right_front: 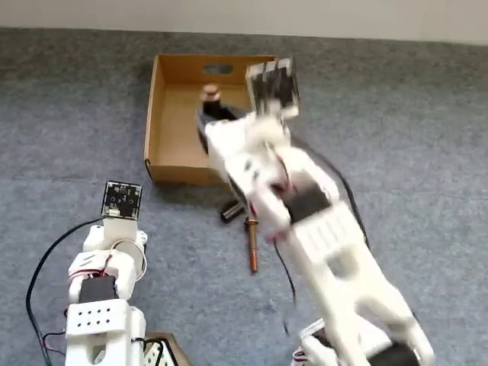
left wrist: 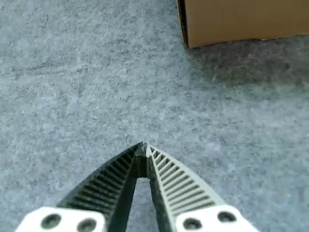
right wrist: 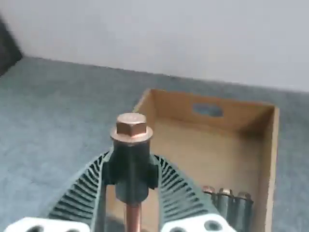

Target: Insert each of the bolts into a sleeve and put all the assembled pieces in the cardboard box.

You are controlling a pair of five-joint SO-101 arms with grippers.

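Right gripper (right wrist: 131, 163) pinches a black sleeve (right wrist: 130, 183) w/ a copper bolt (right wrist: 131, 129) through it, hex head out one end, shank out the other. Seen from above, the piece hangs over the box (right wrist: 241, 113), approx. mid-floor. Inside the box, assembled pieces (right wrist: 227, 203) lie side by side against a side wall, three heads showing. Outside, on the grey carpet (right_front: 396, 114), a loose bolt (right_front: 252, 245) lies just beside the box's near wall, w/ a loose sleeve (right_front: 232, 211) close by its head; contact btwn the two cannot be told. Left gripper (left wrist: 143, 153) is pressed together, tips meeting, low over the carpet, w/ a box corner ahead of it and well apart. Left arm (right_front: 103, 274) stands near the high view's lower left, apart from box and loose parts.
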